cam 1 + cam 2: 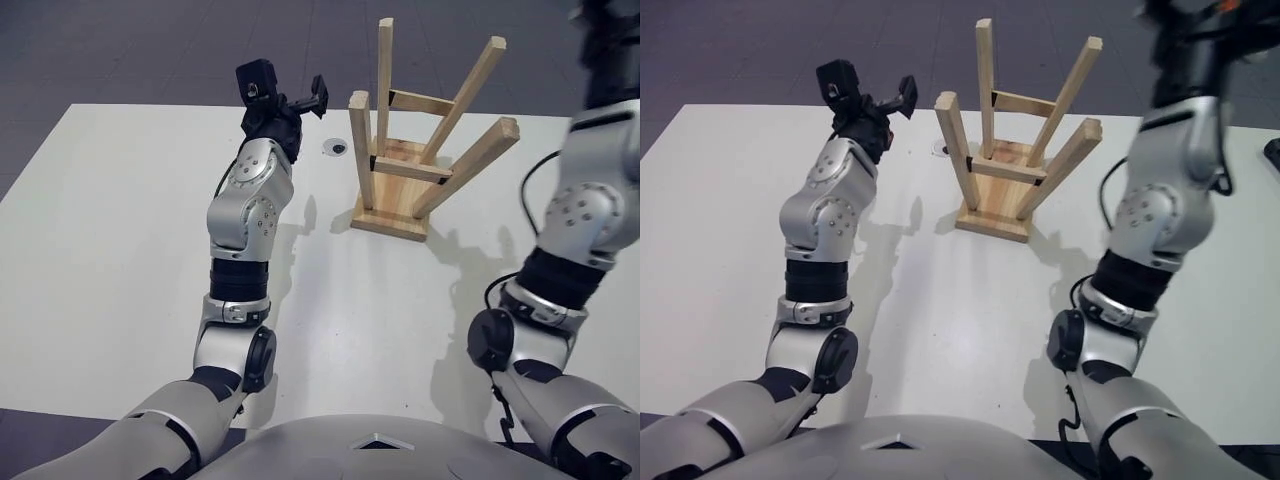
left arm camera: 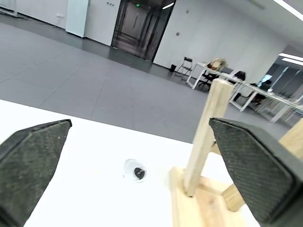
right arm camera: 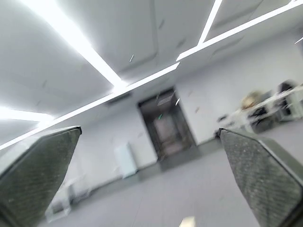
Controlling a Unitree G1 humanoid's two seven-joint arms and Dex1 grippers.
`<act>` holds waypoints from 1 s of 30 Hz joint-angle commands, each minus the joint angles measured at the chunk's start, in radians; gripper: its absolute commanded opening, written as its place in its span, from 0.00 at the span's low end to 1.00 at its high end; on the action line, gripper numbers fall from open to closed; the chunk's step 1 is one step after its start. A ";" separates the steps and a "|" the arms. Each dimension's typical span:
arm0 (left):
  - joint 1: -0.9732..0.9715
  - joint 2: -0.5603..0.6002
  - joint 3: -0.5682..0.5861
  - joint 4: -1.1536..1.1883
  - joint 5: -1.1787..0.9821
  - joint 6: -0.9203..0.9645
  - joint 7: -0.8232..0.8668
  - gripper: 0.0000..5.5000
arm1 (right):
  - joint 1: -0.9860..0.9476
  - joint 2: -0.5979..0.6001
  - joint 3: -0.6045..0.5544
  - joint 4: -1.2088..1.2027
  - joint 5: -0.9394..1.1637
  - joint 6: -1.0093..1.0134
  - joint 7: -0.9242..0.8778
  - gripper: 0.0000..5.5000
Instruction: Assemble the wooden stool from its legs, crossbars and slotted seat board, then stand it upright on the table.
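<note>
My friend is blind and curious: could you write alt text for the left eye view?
A wooden stool sits upside down on a white table, its four legs pointing up. The robot's left claw hangs open beside it, touching nothing.

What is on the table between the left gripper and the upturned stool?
A small round hole in the tabletop, clearest in the left wrist view, between left gripper and stool.
</note>
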 commanded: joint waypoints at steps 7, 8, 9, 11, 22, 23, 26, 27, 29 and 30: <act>0.008 -0.009 -0.122 -0.086 0.086 0.151 -0.051 0.98 | 0.174 -0.036 0.005 0.041 -0.165 0.048 -0.108 0.98; 0.013 -0.008 -0.122 -0.091 0.091 0.160 -0.053 0.98 | 0.189 -0.027 0.014 0.042 -0.174 0.049 -0.112 0.98; 0.017 -0.006 -0.119 -0.094 0.096 0.166 -0.054 0.98 | 0.200 -0.016 0.022 0.048 -0.186 0.058 -0.126 0.98; 0.026 -0.005 -0.095 -0.092 0.104 0.172 -0.041 0.98 | 0.220 0.003 0.036 0.071 -0.209 0.080 -0.153 0.98; 0.097 0.118 -0.044 -0.235 0.131 0.203 -0.062 0.98 | 0.381 -0.061 -0.032 0.037 -0.303 0.257 -0.232 0.98; 0.102 0.124 -0.141 -0.267 0.121 0.221 -0.136 0.98 | 0.382 -0.031 0.036 -0.002 -0.295 0.272 -0.205 0.98; 0.117 0.096 -0.326 -0.303 0.087 0.290 -0.258 0.98 | 0.376 0.057 0.222 -0.109 -0.269 0.298 -0.139 0.98; 0.117 0.075 -0.345 -0.283 0.085 0.316 -0.261 0.98 | 0.371 0.080 0.260 -0.137 -0.264 0.308 -0.132 0.98; 0.105 0.061 -0.367 -0.234 0.110 0.347 -0.262 0.98 | 0.365 0.107 0.276 -0.165 -0.265 0.328 -0.134 0.98; 0.097 0.056 -0.364 -0.211 0.124 0.352 -0.256 0.98 | 0.365 0.112 0.270 -0.170 -0.267 0.336 -0.137 0.98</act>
